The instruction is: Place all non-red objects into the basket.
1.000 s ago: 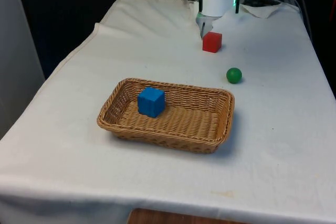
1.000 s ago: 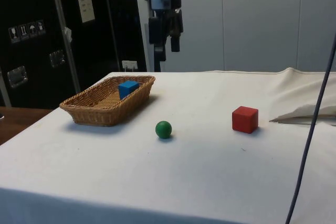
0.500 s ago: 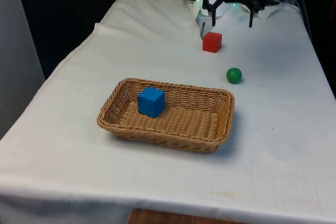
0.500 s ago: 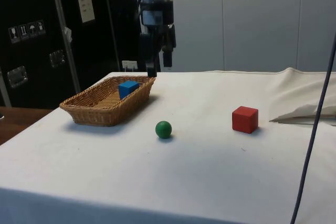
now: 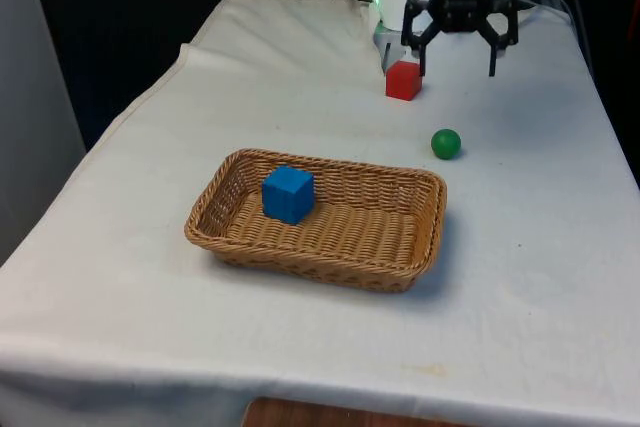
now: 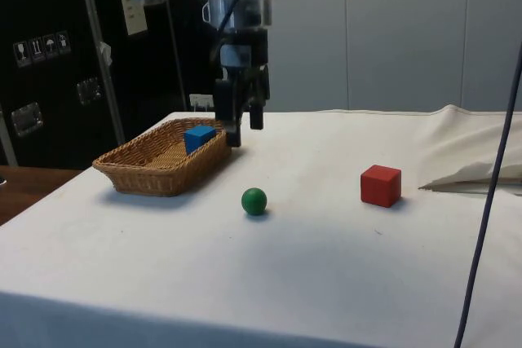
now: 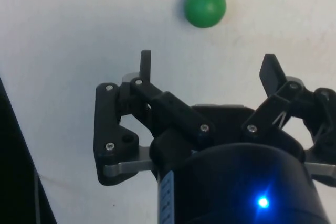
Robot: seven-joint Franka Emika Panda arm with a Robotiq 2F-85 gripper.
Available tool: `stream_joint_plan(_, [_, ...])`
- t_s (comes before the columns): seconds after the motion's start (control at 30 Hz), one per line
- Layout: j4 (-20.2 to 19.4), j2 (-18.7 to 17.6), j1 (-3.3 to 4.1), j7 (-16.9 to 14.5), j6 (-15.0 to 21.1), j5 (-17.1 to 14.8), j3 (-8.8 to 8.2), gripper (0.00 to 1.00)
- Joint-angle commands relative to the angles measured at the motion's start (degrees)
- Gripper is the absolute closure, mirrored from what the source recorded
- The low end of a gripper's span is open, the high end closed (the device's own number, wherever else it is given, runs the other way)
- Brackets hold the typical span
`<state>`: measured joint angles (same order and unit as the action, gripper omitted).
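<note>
A green ball (image 5: pixel 446 143) (image 6: pixel 254 200) (image 7: pixel 205 6) rests on the white cloth, between the red cube (image 5: pixel 404 80) (image 6: pixel 381 185) and the wicker basket (image 5: pixel 222 231) (image 6: pixel 139 177). A blue cube (image 5: pixel 288 194) (image 6: pixel 198 137) lies inside the basket. My gripper (image 5: pixel 458 63) (image 6: pixel 244 128) (image 7: pixel 208 64) hangs open above the cloth with nothing between its fingers. It is beyond the ball, on the robot's side, and to the front view's right of the red cube.
Crumpled white cloth (image 6: pixel 477 165) (image 5: pixel 500 17) lies bunched at the far end of the table near the robot's base. A dark cable (image 6: pixel 487 201) hangs down at the side view's right.
The gripper has come down from high above the table and shifted toward the green ball. The ball, both cubes and the basket have not moved.
</note>
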<state>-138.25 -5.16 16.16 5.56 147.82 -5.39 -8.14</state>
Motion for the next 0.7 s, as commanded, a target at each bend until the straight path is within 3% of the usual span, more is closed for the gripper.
stream_joint_plan(0.0, [-0.23,-0.46,0.11,-1.09,1.38,-1.49,0.57,0.0])
stream_joint_plan(0.23, [-0.4,-3.55,-0.06,-1.83,4.98,-1.83,2.18,0.0])
stream_joint_plan(0.27, [-0.23,-3.5,0.0,-0.63,4.18,-0.11,1.6,0.0])
stream_joint_plan(0.3, [-0.4,-3.95,-0.11,-1.89,5.44,-1.89,2.41,0.0])
stream_joint_plan(0.43, [-0.4,-5.67,-0.29,-2.29,7.56,-1.95,3.21,0.0])
stream_joint_plan(0.53, [-0.34,-6.65,-0.29,-2.46,8.54,-1.78,3.44,0.0])
stream_joint_plan(0.57, [-0.23,-6.65,0.0,-1.32,7.85,-0.11,2.64,0.0])
stream_joint_plan(0.6, [-0.29,-6.88,-0.34,-2.64,8.71,-1.78,3.5,0.0])
stream_joint_plan(0.67, [-0.23,-7.33,-0.4,-2.98,9.17,-1.72,3.55,0.0])
